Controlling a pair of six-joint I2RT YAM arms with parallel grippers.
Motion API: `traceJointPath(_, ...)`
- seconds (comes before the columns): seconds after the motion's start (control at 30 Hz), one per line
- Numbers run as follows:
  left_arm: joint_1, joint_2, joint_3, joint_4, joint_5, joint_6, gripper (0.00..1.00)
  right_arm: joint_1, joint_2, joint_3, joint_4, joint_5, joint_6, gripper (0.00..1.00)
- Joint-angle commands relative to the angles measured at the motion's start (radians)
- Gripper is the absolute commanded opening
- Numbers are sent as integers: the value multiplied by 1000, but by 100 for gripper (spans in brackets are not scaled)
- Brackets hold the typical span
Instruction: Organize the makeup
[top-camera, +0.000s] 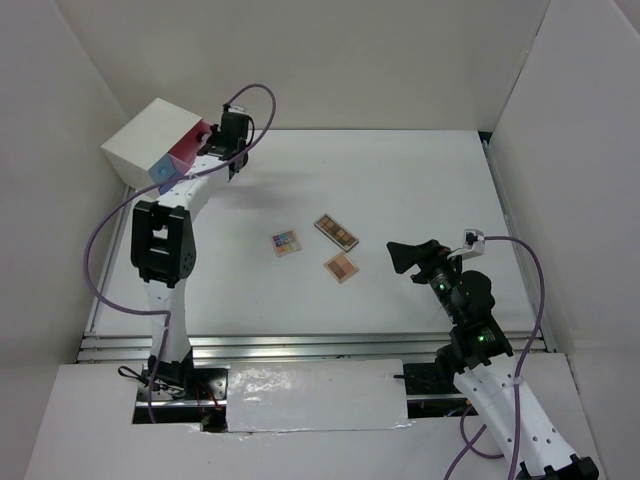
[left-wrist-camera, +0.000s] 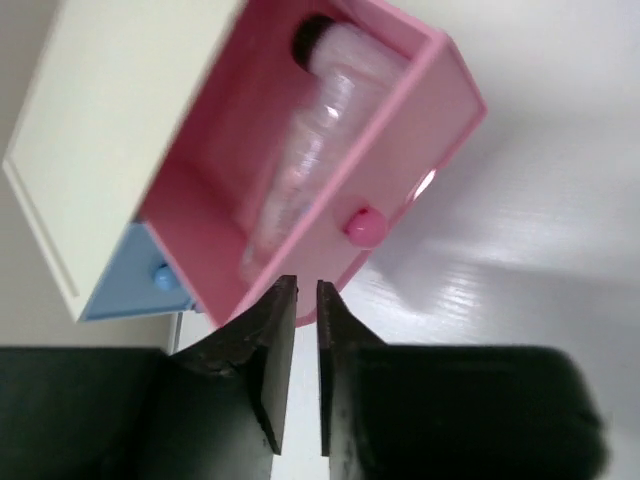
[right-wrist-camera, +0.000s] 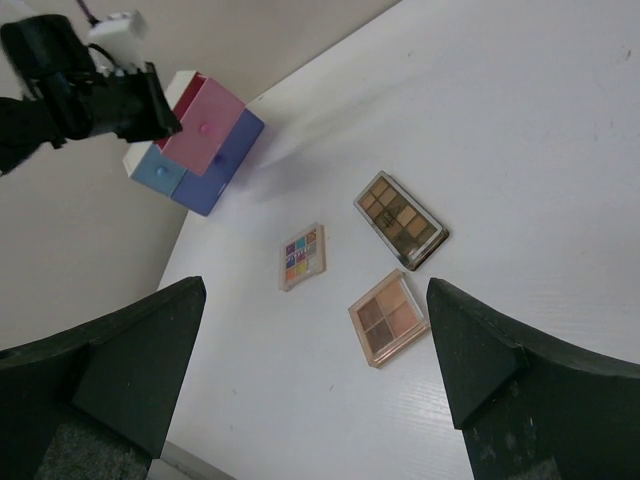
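- White surface (top-camera: 420, 180) with plain white walls on three sides; the arm bases sit at its near edge.
- Right pincer (top-camera: 400, 256) hovers well above the near right part of the surface. Its fingers (right-wrist-camera: 150, 350) are spread wide with nothing between them, and it points toward the palettes.
- Tan palette (top-camera: 341, 266) lies flat nearest the bases, just left of the right pincer and clear of it.
- Multicoloured palette (top-camera: 286, 243) lies flat to the left of the tan one, apart from it.
- Dark palette (top-camera: 337, 231) lies flat a little farther back, near the other two and touching neither.
- Box (top-camera: 150, 145) stands in the far left corner. Its pink drawer (left-wrist-camera: 300, 150) is pulled out, and the blue drawer (left-wrist-camera: 130, 285) beside it is pushed in.
- Tube (left-wrist-camera: 310, 130), clear with a dark cap, lies lengthwise inside the pink drawer.
- Left pincer (left-wrist-camera: 305, 287) is at the pink drawer's front, close by its knob (left-wrist-camera: 363, 225). Its fingers (left-wrist-camera: 270, 350) stand a narrow slit apart, with nothing between them.
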Motion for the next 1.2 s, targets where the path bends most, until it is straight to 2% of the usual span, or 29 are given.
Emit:
traceJointPath(0.0,30,-174,4,70,22,-128,29,8,-2,17,48,-6,-6,100)
traceJointPath(0.03,39,-188,6,75,21,-137,35,9,-3,17,48,-7,-6,100)
traceJointPath(0.07,62,-196,18,76,14,-181,49,9,-3,16,48,-7,-6,100)
traceJointPath(0.13,89,-179,39,82,-13,-186,64,9,-5,16,48,-9,-6,100)
traceJointPath(0.17,123,-165,70,79,11,-168,76,8,-5,16,49,-10,-6,100)
traceJointPath(0.27,189,-84,163,39,155,-107,82,9,-6,17,49,-13,-6,100)
traceJointPath(0.33,208,-24,235,0,223,-94,80,9,-3,17,51,-13,-9,100)
traceJointPath(0.47,277,2,234,13,344,-88,73,9,13,10,68,-22,-3,100)
traceJointPath(0.6,307,63,283,-26,494,-122,77,11,33,10,82,-39,-1,100)
traceJointPath(0.67,317,88,306,-51,536,-134,75,12,43,10,85,-44,-2,100)
traceJointPath(0.77,320,120,325,-80,589,-137,60,12,58,11,86,-41,-6,100)
traceJointPath(0.8,320,120,311,-79,594,-183,57,12,61,13,86,-42,-4,100)
traceJointPath(1.0,323,120,266,-100,649,-206,41,12,70,13,92,-49,-6,100)
traceJointPath(1.13,321,123,260,-119,679,-211,38,12,72,16,89,-53,-4,100)
traceJointPath(1.17,323,126,265,-122,695,-206,34,12,70,14,88,-53,-6,100)
